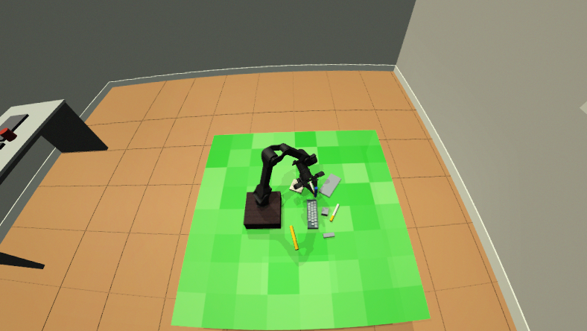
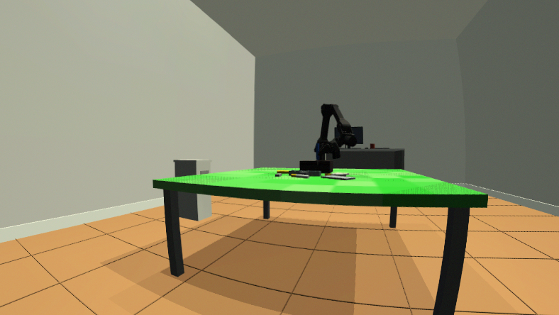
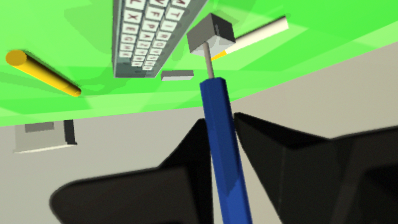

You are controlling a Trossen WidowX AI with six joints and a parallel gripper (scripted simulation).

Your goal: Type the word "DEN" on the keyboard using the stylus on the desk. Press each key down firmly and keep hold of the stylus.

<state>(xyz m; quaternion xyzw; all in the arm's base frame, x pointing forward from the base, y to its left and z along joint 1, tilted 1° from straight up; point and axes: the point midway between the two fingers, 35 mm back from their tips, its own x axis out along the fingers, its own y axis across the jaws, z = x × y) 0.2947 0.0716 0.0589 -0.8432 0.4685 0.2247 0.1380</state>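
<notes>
My gripper [image 1: 314, 193] [image 3: 219, 122] is shut on the blue stylus [image 1: 316, 189] [image 2: 318, 152] [image 3: 225, 150], whose thin grey tip points away from the fingers. The gripper and stylus are raised above the table. The keyboard [image 1: 312, 213] [image 3: 135, 42] lies on the green table top, with its long side running away in the wrist view. In the top view the fingers hang just beyond its upper end. In the wrist view the stylus tip is to the right of the keyboard and overlaps the view of a grey block. The far key letters are too small to read surely.
The grey block [image 1: 325, 211] [image 3: 209, 34] and a white and yellow marker [image 1: 334, 211] [image 3: 260, 36] lie right of the keyboard. A grey slab [image 1: 330, 185], a cream pad [image 1: 294, 187], a small grey bar [image 1: 328, 235] [image 3: 177, 75] and a yellow rod [image 1: 293, 237] [image 3: 45, 74] lie around it.
</notes>
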